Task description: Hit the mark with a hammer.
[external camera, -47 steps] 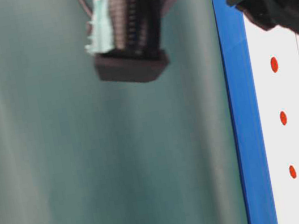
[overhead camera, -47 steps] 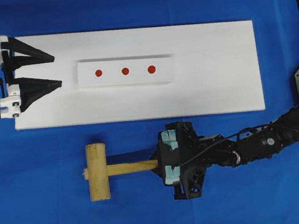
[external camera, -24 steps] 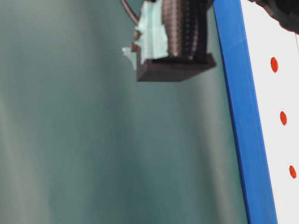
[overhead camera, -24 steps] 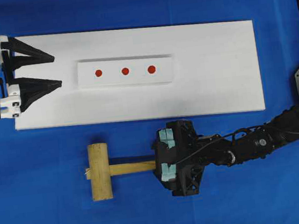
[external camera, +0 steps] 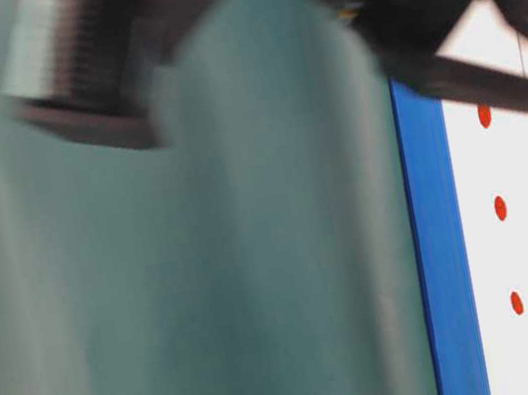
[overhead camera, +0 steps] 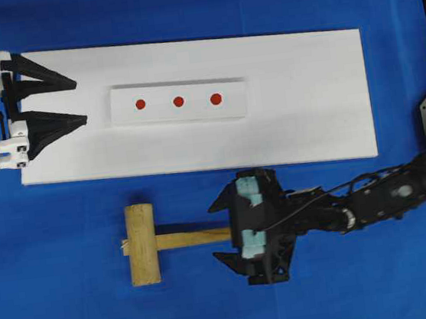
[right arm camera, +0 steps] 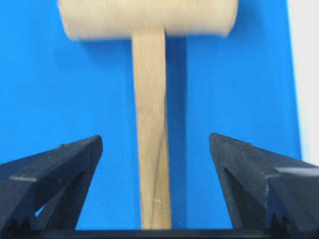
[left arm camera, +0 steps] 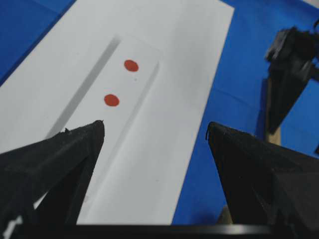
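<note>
Hammer (right arm camera: pixel 149 124) handle between wide-open right jaws, untouched; left jaws open, empty.

I see the hammer (overhead camera: pixel 161 242) lying flat on the blue surface in the lower middle of the overhead frame, below the white board's near edge and apart from it. It is a light-brown wooden mallet: its thick cylindrical head sits at the left, long axis running up and down the frame, and its straight, flat-sided handle runs to the right. In the right wrist view the handle (right arm camera: pixel 151 149) runs up the centre to the head across the top.
</note>
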Tool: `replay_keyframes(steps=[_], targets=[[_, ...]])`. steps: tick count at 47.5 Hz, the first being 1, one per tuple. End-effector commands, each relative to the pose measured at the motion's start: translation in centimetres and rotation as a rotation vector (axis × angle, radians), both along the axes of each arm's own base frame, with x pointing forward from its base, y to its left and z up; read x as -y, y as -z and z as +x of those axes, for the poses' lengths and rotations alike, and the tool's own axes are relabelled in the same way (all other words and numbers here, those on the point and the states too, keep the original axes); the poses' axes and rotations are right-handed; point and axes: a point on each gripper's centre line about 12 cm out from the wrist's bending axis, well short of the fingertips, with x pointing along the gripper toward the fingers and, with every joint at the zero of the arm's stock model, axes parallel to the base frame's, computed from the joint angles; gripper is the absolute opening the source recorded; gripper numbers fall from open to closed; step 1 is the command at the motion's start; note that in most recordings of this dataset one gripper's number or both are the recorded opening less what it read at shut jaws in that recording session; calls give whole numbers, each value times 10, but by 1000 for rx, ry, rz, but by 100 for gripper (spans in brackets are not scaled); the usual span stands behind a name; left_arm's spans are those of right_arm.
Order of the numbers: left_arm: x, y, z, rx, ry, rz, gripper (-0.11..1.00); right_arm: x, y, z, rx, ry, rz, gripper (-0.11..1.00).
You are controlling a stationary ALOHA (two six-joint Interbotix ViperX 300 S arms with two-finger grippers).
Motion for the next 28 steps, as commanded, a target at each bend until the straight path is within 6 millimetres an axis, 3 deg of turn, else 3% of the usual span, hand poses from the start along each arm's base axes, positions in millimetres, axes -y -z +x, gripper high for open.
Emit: replay_keyframes(steps=[1,10,15,28], targets=[[0,-3,0,6,0,-1,81,2,-37,-5,85,-10,18,85],[2,-4,-4,-7,8,6,81,10,-72,-19,166,-27,-12,85],[2,-5,-6,0,9,10,81,21,-80,-25,185,-4,-40,85],[3,-11,-13,29,14,26,81,68,-96,-51,225,92,-85,85]])
